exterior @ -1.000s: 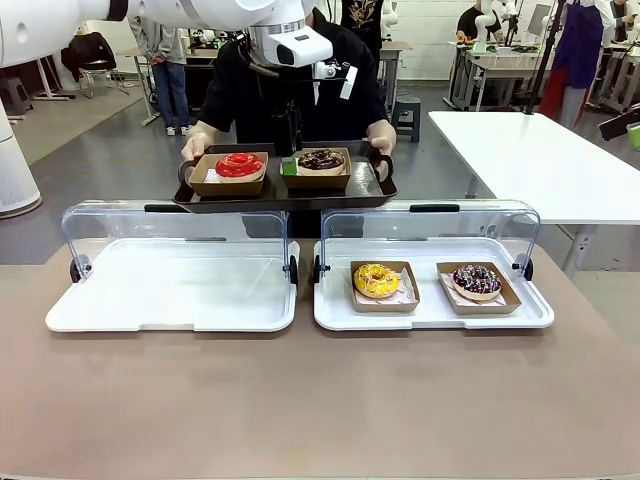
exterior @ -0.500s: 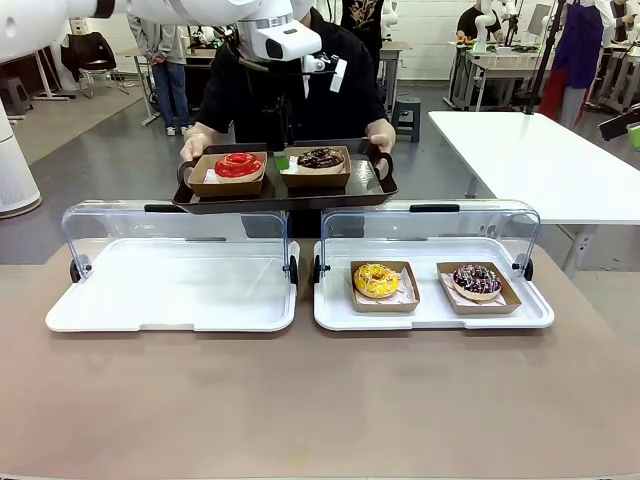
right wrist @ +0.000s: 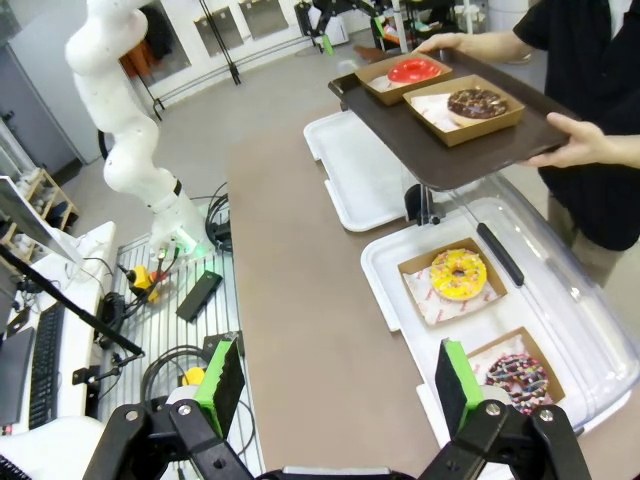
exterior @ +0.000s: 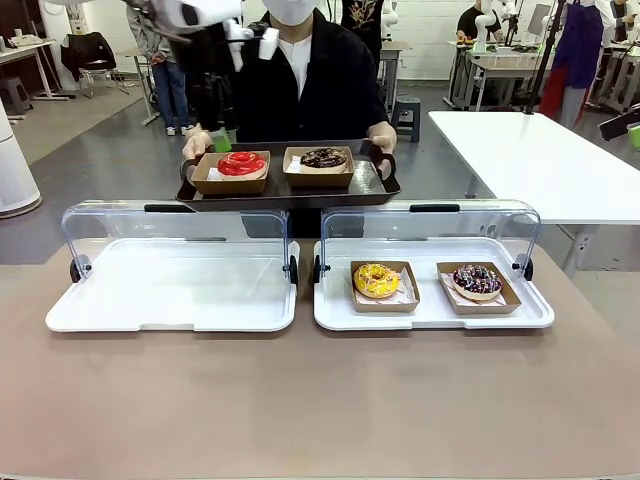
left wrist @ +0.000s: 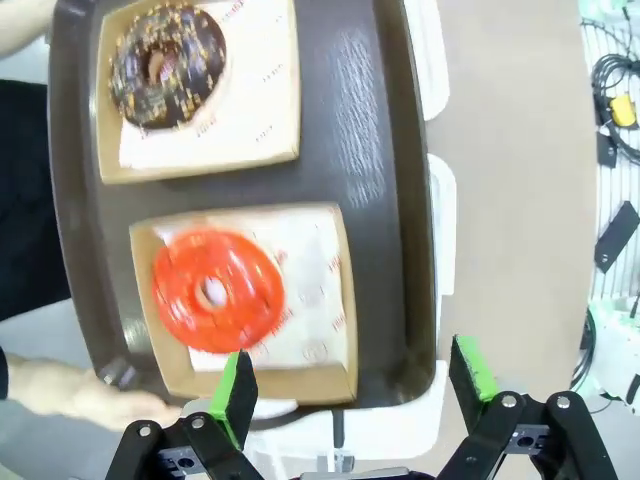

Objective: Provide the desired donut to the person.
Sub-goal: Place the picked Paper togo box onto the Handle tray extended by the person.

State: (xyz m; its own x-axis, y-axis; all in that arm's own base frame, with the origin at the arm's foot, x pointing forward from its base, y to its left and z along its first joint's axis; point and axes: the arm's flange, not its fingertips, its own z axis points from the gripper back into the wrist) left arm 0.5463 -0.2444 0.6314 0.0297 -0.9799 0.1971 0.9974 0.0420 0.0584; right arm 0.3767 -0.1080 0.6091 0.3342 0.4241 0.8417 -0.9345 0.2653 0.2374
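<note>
The person (exterior: 300,80) stands across the table holding a dark tray (exterior: 365,185) with both hands. On it, in cardboard boxes, sit a red donut (exterior: 240,163) and a chocolate donut (exterior: 323,158). My left gripper (exterior: 221,140) hangs open and empty above the tray's left end, near the person's hand. In the left wrist view the open left gripper (left wrist: 355,370) looks down past the tray's edge, with the red donut (left wrist: 218,290) close and the chocolate donut (left wrist: 167,65) farther off. My right gripper (right wrist: 337,382) is open, high above the table.
Two white display trays with raised clear lids stand on the brown table. The left tray (exterior: 170,300) holds nothing. The right tray (exterior: 335,310) holds a yellow donut (exterior: 376,281) and a sprinkled donut (exterior: 477,281) in boxes. A white table (exterior: 530,150) stands at the right.
My left gripper has drawn away from the chocolate donut's box and swung left to above the tray's left end. Both boxes stay on the tray.
</note>
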